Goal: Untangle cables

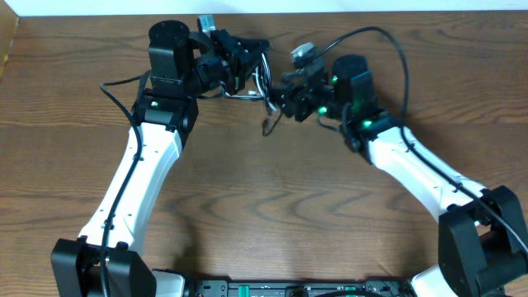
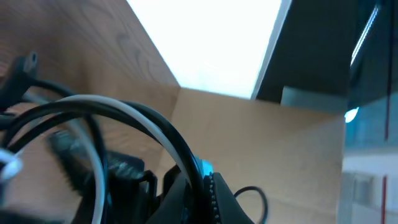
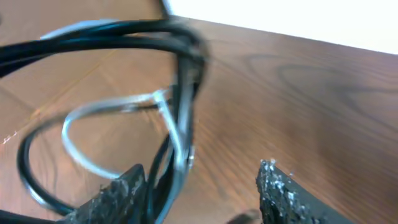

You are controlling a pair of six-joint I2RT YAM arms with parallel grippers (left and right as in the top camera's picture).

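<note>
Near the far edge of the table (image 1: 247,206), the left gripper (image 1: 254,70) pinches the black and white cables (image 1: 246,95), looped aloft. The right gripper (image 3: 200,169) stands spread, with the cables passing between its fingers.

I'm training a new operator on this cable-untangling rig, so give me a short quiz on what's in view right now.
1. True or false: the right hand is clamped fully shut.
2. What colours are the tangled cables? A) black and white B) red and blue C) green and yellow
3. Fill in: in the overhead view the cables sit ___ the left hand and the right hand.
Key: 1 false, it stands open; 2 A; 3 between.
</note>
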